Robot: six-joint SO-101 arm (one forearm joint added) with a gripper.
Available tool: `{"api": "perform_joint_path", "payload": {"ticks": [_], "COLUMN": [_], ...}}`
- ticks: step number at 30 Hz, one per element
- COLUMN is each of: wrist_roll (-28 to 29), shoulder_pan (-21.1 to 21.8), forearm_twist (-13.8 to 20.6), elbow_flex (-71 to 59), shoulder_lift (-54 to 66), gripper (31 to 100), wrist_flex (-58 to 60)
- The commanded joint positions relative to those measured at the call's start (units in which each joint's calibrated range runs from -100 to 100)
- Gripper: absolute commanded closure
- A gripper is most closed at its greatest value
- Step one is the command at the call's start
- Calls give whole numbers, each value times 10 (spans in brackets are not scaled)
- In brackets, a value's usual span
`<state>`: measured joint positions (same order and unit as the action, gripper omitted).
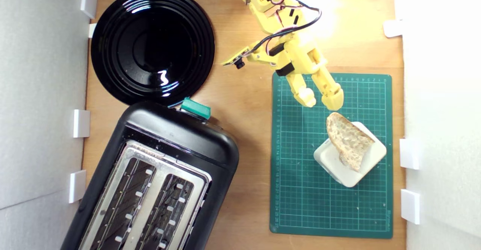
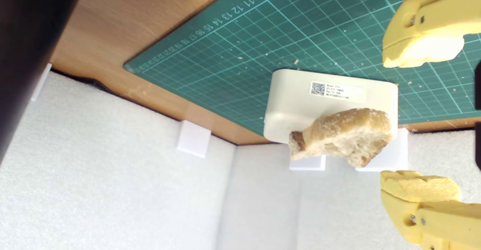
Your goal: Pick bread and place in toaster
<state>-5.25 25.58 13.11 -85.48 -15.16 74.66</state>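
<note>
The bread (image 1: 349, 140), a half-oval slice with holey pale crumb and tan crust, rests tilted on a cream-white block (image 1: 334, 165) on the green cutting mat (image 1: 300, 190). In the wrist view the bread (image 2: 340, 136) leans over the block's (image 2: 297, 111) edge. My yellow gripper (image 1: 323, 100) hangs open just above the slice's upper tip, not touching it; in the wrist view the gripper (image 2: 421, 122) shows both fingers wide apart with nothing between them. The black toaster (image 1: 180, 137) with silver two-slot top and teal lever knob (image 1: 195, 108) lies at the exterior view's lower left.
A round black plate (image 1: 112, 73) sits at the exterior view's upper left, touching the toaster's end. White foam walls (image 1: 41, 92) with small white clips (image 1: 409, 153) border the wooden table (image 1: 248, 137) on both sides. Crumbs dot the mat.
</note>
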Motion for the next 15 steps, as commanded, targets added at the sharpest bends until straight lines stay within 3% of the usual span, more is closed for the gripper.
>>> {"api": "perform_joint_path", "payload": {"ticks": [1, 15], "wrist_roll": [32, 48], "shoulder_pan": [2, 6], "forearm_twist": [2, 2], "elbow_flex": [16, 110], "shoulder_lift": [3, -66], "gripper": [399, 399], "wrist_flex": [18, 19]}}
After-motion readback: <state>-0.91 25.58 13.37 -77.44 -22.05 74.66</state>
